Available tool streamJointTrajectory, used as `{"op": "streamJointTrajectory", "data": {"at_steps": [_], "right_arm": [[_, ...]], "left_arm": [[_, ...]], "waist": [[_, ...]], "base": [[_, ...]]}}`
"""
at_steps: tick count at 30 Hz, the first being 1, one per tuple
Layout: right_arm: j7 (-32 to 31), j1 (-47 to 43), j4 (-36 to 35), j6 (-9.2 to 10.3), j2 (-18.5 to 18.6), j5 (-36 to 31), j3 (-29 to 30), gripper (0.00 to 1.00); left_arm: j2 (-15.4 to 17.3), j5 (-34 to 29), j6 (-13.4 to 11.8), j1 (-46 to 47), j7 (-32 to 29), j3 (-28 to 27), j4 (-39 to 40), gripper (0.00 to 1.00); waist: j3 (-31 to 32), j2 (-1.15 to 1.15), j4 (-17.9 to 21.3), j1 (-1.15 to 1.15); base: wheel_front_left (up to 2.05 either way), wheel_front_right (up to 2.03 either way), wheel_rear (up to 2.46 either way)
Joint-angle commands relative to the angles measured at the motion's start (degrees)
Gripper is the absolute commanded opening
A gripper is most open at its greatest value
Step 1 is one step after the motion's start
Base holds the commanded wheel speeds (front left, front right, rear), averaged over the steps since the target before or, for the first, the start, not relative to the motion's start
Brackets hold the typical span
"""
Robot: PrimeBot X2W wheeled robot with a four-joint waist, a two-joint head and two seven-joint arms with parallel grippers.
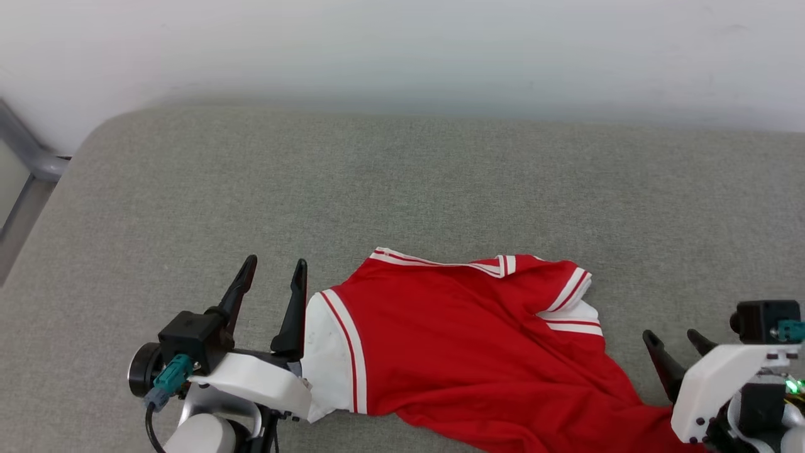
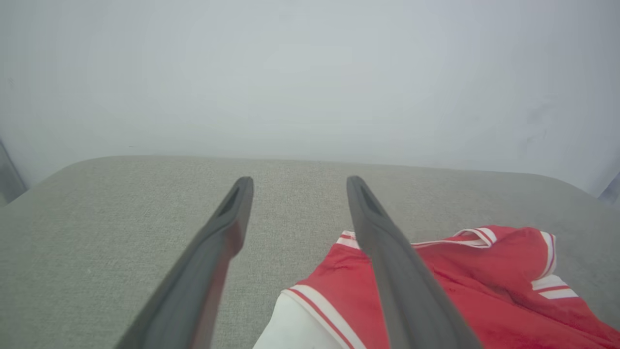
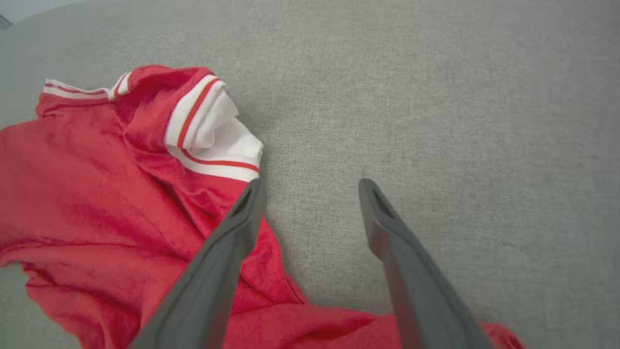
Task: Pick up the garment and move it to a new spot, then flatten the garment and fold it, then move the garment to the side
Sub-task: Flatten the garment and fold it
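The garment (image 1: 465, 340), a red jersey with white sleeves and red-and-white stripe trim, lies rumpled on the grey fabric surface near the front edge; no numerals show. My left gripper (image 1: 277, 267) stands open right beside its white left sleeve, with nothing between the fingers. In the left wrist view the garment (image 2: 450, 286) lies to the right of that gripper (image 2: 298, 182). My right gripper (image 1: 674, 336) is open just right of the bunched right sleeve. The right wrist view has the garment (image 3: 97, 194) on the left and the open gripper (image 3: 310, 184) over bare fabric at the shirt's edge.
The grey upholstered surface (image 1: 402, 182) stretches far and wide around the shirt, ending at a pale wall (image 1: 402, 50) behind. A grey metal frame (image 1: 25, 157) stands past the surface's left rounded corner.
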State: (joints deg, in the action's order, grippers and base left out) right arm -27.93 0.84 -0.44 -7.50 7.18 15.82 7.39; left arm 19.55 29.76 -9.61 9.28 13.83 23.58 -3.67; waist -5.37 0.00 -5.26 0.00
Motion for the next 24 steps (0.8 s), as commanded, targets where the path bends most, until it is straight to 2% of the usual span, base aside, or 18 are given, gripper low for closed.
{"op": "streamJointTrajectory", "data": {"at_steps": [1,9,17,22,23,24], "right_arm": [[-1.7,1.5,0.4,0.02,0.9,0.4,-0.7,1.00],[-13.0,9.6,5.5,0.02,5.5,3.6,-7.2,1.00],[-17.5,15.3,15.0,0.02,9.3,6.5,-13.9,1.00],[-21.1,15.8,21.4,0.02,10.1,9.0,-17.2,1.00],[-21.5,15.8,22.1,0.02,10.0,9.6,-17.3,0.41],[-21.0,16.2,22.4,0.02,10.2,9.7,-17.8,0.23]], "left_arm": [[-0.1,-0.7,-0.2,0.5,0.4,-0.2,0.8,1.00],[-0.7,-2.6,0.0,1.3,1.1,-0.2,4.8,1.00],[-1.7,-2.6,0.6,1.4,1.3,-0.8,3.9,1.00],[-2.5,-3.1,1.4,1.7,1.4,-1.5,3.6,1.00],[-2.6,-3.2,1.5,1.7,1.5,-1.6,3.6,1.00],[-2.7,-3.4,1.7,1.7,1.5,-1.8,3.5,1.00]], "waist": [[-0.6,0.00,-0.7,0.00],[-4.0,0.00,-4.1,0.00],[-6.3,0.00,-6.0,0.00],[-6.9,0.00,-6.5,0.00],[-6.9,0.00,-6.5,0.00],[-6.9,0.00,-6.5,0.00]], "base": [[0.00,0.00,0.00],[0.00,0.00,0.00],[0.00,0.00,0.00],[0.00,0.00,0.00],[0.00,0.00,0.00],[0.00,0.00,0.00]]}}
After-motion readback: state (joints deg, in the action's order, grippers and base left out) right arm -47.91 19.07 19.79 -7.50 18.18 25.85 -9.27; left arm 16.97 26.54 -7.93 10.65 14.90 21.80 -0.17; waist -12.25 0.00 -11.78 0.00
